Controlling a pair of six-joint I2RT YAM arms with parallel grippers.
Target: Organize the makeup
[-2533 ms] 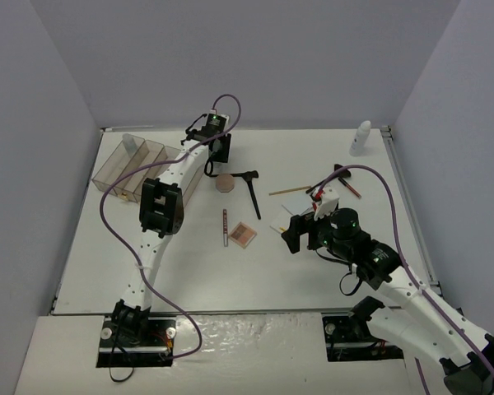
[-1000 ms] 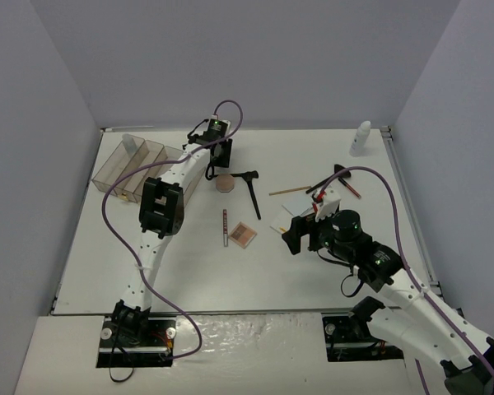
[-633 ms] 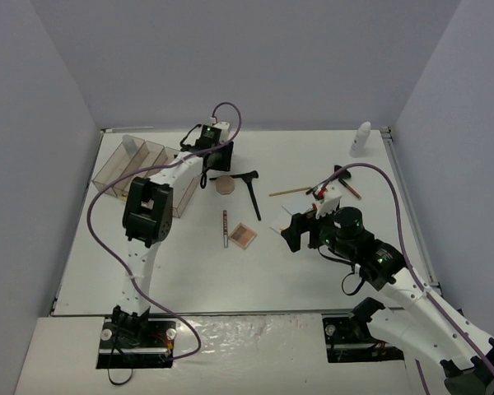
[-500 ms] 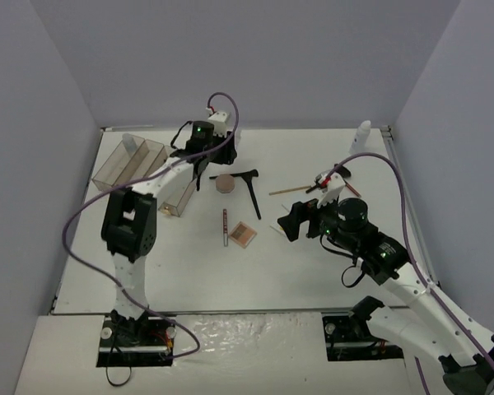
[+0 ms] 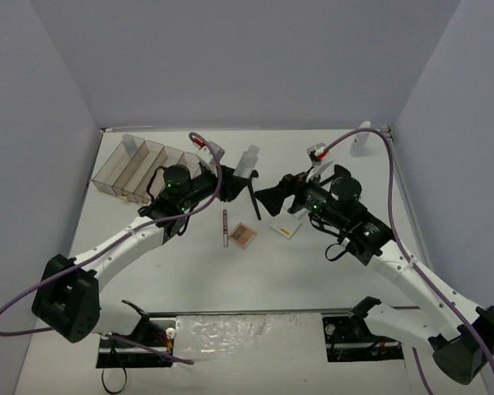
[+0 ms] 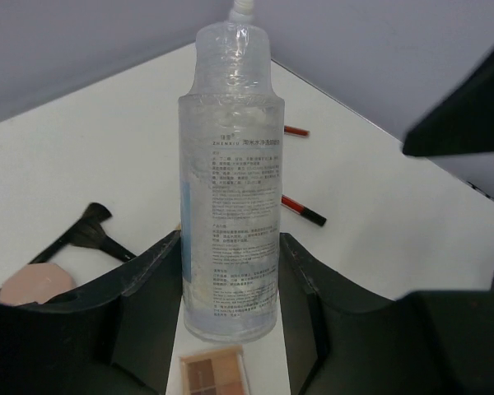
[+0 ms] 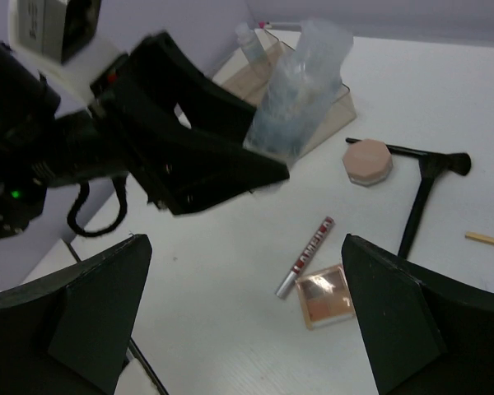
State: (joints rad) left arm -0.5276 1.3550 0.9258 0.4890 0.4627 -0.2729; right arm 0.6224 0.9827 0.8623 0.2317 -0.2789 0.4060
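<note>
With the left gripper clamped on the lower body of the clear bottle, lifted clear of the worktop near the middle and toward the far edge, carry steadily toward the right gripper for a handover. After the handover, bring the bottle upright and clear the tray wall before lowering. Choose a compartment with room, and avoid the far end one, which already holds a small bottle. Lower base first and part the jaws only once seated. Beware of tipping with so tall a bottle. For the handover, bring the right gripper, jaws wide apart and empty, to the bottle near the centre.

Count, from largest:
- one tray of seemingly four compartments
- three bottles: the one in grip, the one in the tray, and a white bottle at the far-right corner
- apparently two crossed black brushes
- two red pencils
- one tan stick, barely in view
- one lip-gloss tube
- one square palette
- one round pink compact
- one yellow-white pad
</note>
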